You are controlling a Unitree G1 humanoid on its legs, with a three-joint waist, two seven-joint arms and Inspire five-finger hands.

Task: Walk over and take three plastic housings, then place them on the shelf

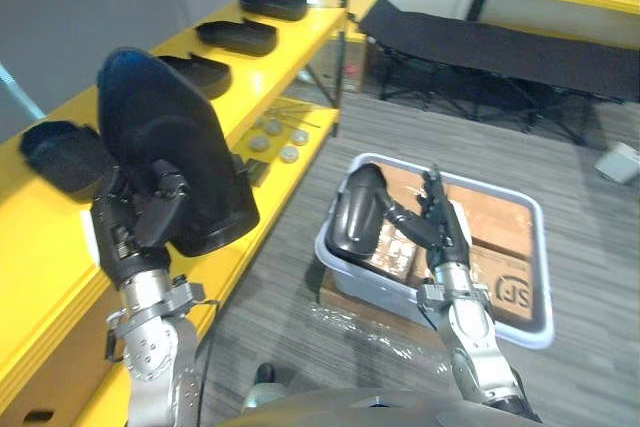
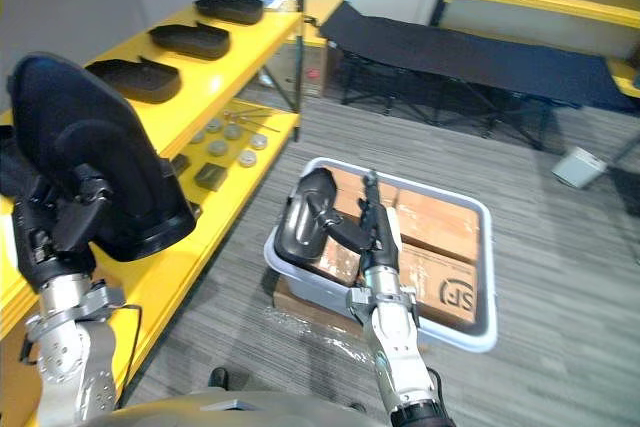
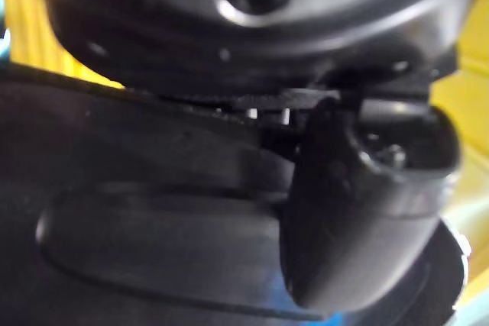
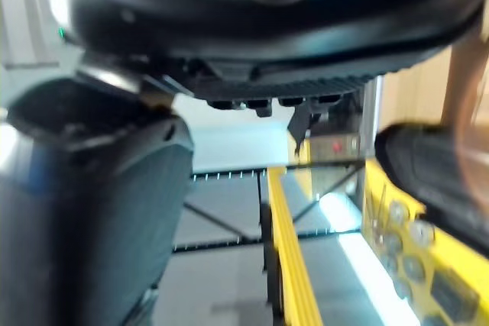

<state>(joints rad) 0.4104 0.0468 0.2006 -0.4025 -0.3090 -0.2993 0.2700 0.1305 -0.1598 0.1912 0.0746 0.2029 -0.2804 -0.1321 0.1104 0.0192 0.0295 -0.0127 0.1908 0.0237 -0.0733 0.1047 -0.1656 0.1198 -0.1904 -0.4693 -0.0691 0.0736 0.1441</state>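
Note:
My left hand [image 1: 140, 225] is shut on a large black plastic housing [image 1: 165, 147], held upright above the front of the yellow shelf [image 1: 40, 247]. Its thumb [image 3: 359, 211] presses against the housing's dark shell [image 3: 153, 250]. My right hand [image 1: 432, 219] is open beside a second black housing [image 1: 358, 212] that rests in the grey bin [image 1: 543, 247]. That housing [image 4: 92, 211] stands close beside the right hand in the right wrist view. Several more black housings lie in a row along the shelf top, one nearest [image 1: 62, 155] and one at the far end [image 1: 272, 5].
The grey bin sits on a cardboard box and holds cardboard boxes [image 1: 500, 247]. Round metal discs [image 1: 275, 137] and a small dark block [image 2: 210, 175] lie on the lower yellow shelf. A black folding cot [image 1: 500, 42] stands behind. A white object [image 1: 620, 162] rests on the floor, right.

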